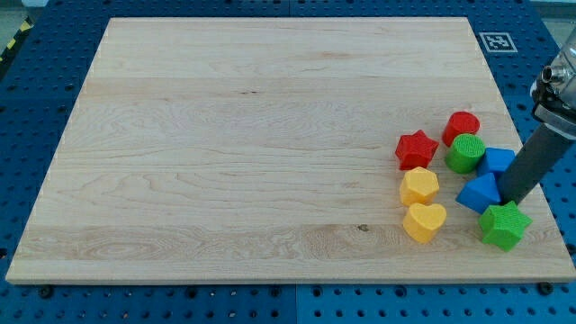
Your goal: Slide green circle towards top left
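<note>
Our rod has no jaws to open or close; my tip [509, 199] rests at about four o'clock from the green circle [465, 153], beside two blue blocks. We judge a steady push towards ten o'clock works best, skirting the red star [416, 148].

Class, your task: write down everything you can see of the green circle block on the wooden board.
The green circle is a short round cylinder with a ribbed top, plastic-looking, lying flat on the wooden board in the cluster at the view's right. The red circle touches it from above, a blue block sits against its right, and the red star lies just left, apart. My tip rests lower right of it, not touching.
</note>
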